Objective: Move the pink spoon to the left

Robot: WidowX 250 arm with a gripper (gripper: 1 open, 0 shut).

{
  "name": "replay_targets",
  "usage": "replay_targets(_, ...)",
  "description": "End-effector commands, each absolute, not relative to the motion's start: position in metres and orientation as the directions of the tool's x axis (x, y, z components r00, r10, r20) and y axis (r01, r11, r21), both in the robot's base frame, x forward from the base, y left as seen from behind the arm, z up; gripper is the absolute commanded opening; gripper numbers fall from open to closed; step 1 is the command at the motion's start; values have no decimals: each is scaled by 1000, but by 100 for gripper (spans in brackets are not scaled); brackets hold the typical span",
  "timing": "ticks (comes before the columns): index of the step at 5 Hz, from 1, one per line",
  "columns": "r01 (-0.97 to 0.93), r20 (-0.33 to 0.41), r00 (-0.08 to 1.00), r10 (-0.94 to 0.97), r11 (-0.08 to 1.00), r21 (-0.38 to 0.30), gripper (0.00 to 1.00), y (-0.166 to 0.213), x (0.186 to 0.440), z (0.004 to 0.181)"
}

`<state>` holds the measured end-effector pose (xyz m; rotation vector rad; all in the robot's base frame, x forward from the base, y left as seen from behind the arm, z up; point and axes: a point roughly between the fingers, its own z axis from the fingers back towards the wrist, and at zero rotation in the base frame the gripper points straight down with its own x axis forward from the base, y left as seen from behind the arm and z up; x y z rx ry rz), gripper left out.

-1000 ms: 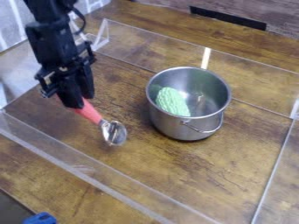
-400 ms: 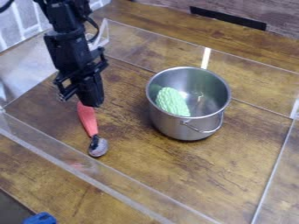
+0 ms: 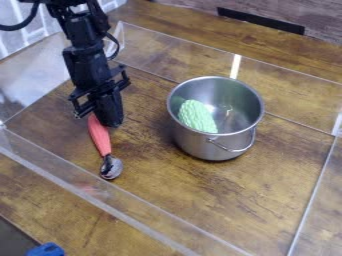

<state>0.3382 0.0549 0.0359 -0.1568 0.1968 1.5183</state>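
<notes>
The pink spoon (image 3: 100, 138) lies on the wooden table left of the steel pot, handle pointing up the picture and its round metal bowl (image 3: 111, 168) resting on the wood nearest the camera. My gripper (image 3: 102, 118) points down onto the far end of the handle but is not holding it. The black fingers hide the handle's tip.
The steel pot (image 3: 218, 140) stands right of centre with a green object (image 3: 198, 114) inside. A low clear plastic wall (image 3: 80, 182) rings the work area. A blue thing (image 3: 47, 250) peeks in at the bottom left corner. A white stick (image 3: 235, 67) stands behind the pot.
The gripper has come down and to the right with the spoon and let it go. The spoon has swung, its bowl moving toward the camera and slightly left.
</notes>
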Motion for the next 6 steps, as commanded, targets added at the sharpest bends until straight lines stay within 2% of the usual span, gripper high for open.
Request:
replay_targets(1,-998,-198,41,979,31,-53,0,63,352,65)
replay_targets(2,-996,-172,59,983,48,-71,0,67,361,79)
replay_targets(3,-987,-132,148,980,138,-79,100,87,359,86)
replay_targets(4,-983,-114,177,978,170,-70,0,103,354,72)
replay_targets(6,-988,-80,143,987,137,-75,0,115,352,71)
